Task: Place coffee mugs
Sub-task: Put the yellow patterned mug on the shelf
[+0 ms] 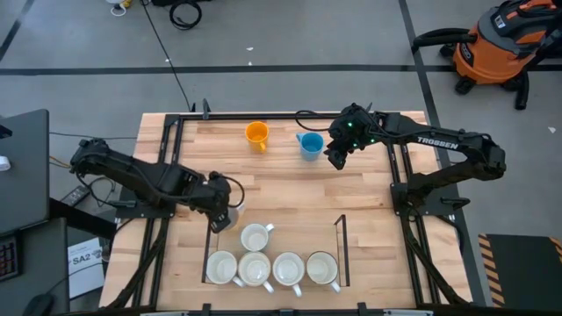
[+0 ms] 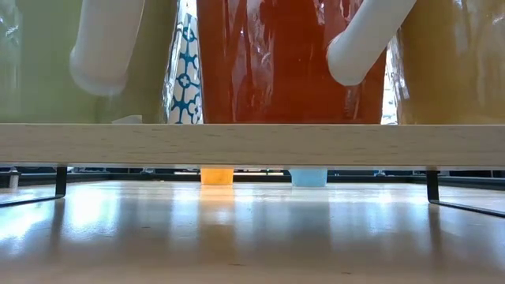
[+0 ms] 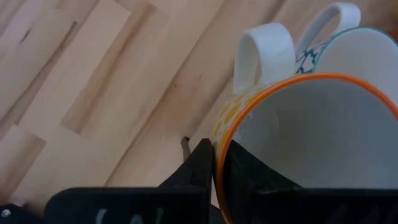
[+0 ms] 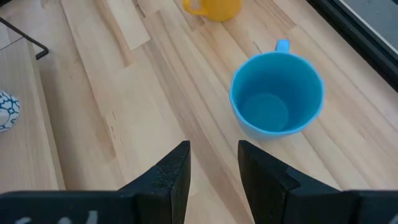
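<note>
My left gripper (image 1: 225, 214) is at the table's left middle, shut on a mug with an orange rim, yellow-patterned outside and white inside (image 3: 311, 137). Several white-insided mugs (image 1: 272, 268) stand upright within a black wire frame (image 1: 341, 250) at the near edge. One of them, blue-patterned with a white handle (image 3: 311, 53), lies just beyond the held mug. A blue mug (image 4: 277, 93) and an orange-yellow mug (image 1: 256, 134) stand upright at the far middle. My right gripper (image 4: 213, 163) hangs open beside the blue mug (image 1: 309, 145), touching nothing. My left gripper grips the mug's wall at the orange rim (image 3: 222, 142), one finger inside the mug and one outside. The fingers come from above, slanting down. The mug's mouth faces up toward the wrist, with wood and other mugs showing below it. No base of it shows on the table in the low view.
In the low view the nearest mugs, greenish (image 2: 47, 63), red (image 2: 276, 63) and yellowish (image 2: 450, 63), fill the picture above a wooden board (image 2: 252, 143). Bare wood lies between the frame and the far mugs. A monitor (image 1: 22, 167) and a shop vacuum (image 1: 500, 44) stand off the table.
</note>
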`<state>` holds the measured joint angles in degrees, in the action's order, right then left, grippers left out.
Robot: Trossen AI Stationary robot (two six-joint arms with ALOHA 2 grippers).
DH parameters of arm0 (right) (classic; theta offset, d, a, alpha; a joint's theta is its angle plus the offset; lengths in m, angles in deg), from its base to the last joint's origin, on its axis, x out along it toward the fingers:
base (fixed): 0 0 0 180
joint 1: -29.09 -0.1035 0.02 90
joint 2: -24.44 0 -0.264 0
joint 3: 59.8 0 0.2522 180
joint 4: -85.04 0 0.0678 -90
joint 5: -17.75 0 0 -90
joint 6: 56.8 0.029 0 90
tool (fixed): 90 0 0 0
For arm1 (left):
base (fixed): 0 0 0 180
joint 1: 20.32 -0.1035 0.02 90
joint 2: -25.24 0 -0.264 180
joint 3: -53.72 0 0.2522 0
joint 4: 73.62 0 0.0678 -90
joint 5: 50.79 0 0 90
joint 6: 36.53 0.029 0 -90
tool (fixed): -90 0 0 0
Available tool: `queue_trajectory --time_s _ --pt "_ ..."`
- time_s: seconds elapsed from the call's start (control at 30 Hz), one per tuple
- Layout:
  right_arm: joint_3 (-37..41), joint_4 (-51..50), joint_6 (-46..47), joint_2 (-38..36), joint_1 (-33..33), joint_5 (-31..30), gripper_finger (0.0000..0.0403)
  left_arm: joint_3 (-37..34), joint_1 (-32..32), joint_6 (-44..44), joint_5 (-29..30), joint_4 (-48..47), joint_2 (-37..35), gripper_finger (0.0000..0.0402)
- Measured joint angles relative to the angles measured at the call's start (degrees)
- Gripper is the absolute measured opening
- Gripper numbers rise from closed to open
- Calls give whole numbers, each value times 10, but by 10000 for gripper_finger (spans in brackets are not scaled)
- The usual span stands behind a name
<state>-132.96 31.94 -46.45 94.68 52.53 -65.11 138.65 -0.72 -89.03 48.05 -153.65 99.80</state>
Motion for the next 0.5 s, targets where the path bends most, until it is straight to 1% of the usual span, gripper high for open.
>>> queue_trajectory --time_s 0.2,0.5 --pt "0 0 5 0 -1 0 139 0 19 -10 2 0 17 26" --pt "0 0 6 0 -1 0 139 0 28 -10 2 4 67 28"
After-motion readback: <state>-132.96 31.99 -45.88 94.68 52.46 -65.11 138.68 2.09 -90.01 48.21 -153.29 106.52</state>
